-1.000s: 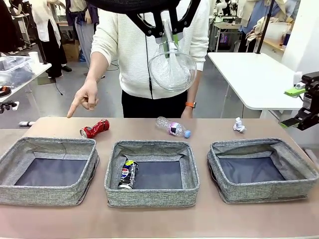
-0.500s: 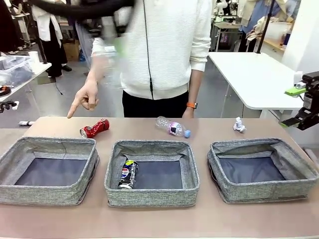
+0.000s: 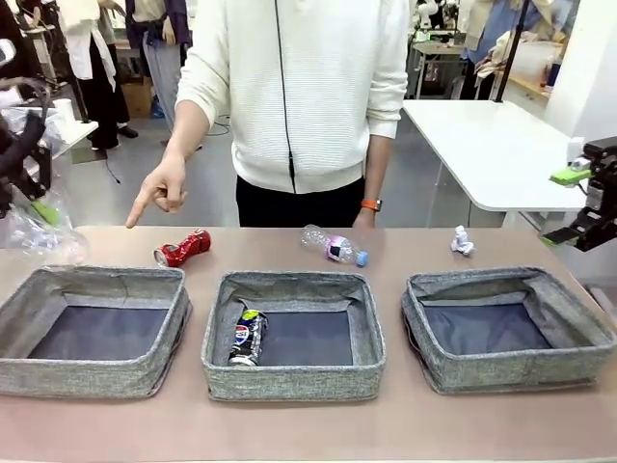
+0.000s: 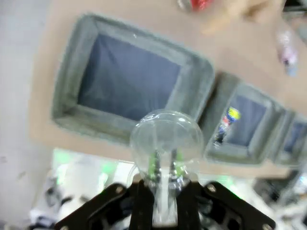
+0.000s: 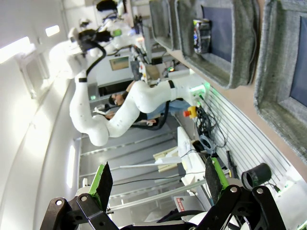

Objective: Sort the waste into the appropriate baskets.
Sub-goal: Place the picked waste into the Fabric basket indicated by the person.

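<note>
While the person's hand (image 3: 159, 193) points one finger down over the far edge of the worktop (image 3: 289, 424), we see the left gripper (image 3: 37, 207) at the left edge of the front view. Its fingers are pressed together on the clear plastic cup (image 3: 43, 239), which hangs in the air by the far left corner of the left basket (image 3: 96, 280). We cannot tell whether the cup is over that basket or just outside it. In the left wrist view the cup (image 4: 165, 139) juts out beyond the pinching fingers, with the left basket's dark bottom beyond it.

We find the crushed red can (image 3: 183, 249) lying on the worktop just behind the left basket, near the pointing finger. The dark logo can (image 3: 248, 338) lies inside the middle basket (image 3: 289, 285), against its left wall. The clear bottle (image 3: 333, 247), with its blue cap, lies on the worktop behind the middle basket. The white paper wad (image 3: 463, 241) sits behind the right basket (image 3: 501, 280).

At the right edge the right gripper (image 3: 564, 207) hangs beside the worktop. Its jaws are spread wide and hold nothing.
</note>
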You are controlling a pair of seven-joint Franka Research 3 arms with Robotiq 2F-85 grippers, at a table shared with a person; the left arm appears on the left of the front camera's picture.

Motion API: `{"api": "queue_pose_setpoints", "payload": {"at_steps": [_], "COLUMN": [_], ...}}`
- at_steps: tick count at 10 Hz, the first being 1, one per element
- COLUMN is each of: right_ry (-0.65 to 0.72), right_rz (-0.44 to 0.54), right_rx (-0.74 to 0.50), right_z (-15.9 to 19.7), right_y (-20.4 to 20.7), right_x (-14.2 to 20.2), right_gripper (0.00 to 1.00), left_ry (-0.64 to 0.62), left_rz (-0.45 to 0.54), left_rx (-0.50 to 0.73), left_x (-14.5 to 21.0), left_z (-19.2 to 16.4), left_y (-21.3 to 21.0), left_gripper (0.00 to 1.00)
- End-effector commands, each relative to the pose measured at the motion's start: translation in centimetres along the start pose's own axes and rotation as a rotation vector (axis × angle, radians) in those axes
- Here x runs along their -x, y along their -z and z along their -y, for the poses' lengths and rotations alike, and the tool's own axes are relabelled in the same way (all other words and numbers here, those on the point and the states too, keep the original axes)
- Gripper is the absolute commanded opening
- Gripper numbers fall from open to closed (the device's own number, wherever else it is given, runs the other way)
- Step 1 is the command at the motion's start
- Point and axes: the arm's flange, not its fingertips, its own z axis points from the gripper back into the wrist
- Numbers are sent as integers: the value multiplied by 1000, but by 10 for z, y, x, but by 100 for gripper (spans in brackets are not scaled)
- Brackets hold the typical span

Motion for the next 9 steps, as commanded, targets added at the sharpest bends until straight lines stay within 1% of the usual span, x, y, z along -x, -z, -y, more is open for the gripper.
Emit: {"api": "queue_pose_setpoints", "payload": {"at_steps": [1,3,6,7,8,9], "right_ry": [16,16,16,16,16,16], "right_rz": [3,3,3,3,3,3], "right_rx": [-14,-14,-14,-14,-14,-14], "right_z": [-7,-7,-7,-7,-7,-7], "right_y": [0,0,0,0,0,0], "right_x": [-1,-1,-1,-1,-1,-1], "right_gripper": [100,100,100,100,100,100], "left_ry": [-106,-137,-116,-98,-92,-92], "left_rz": [107,61,47,49,51,54], "left_rx": [77,110,84,69,56,54], "left_x": [-8,-15,-14,-14,-12,-11], "left_z": [11,9,9,10,11,11], "left_y": [20,35,35,36,36,35], "left_gripper": [13,13,13,62,71,100]}}
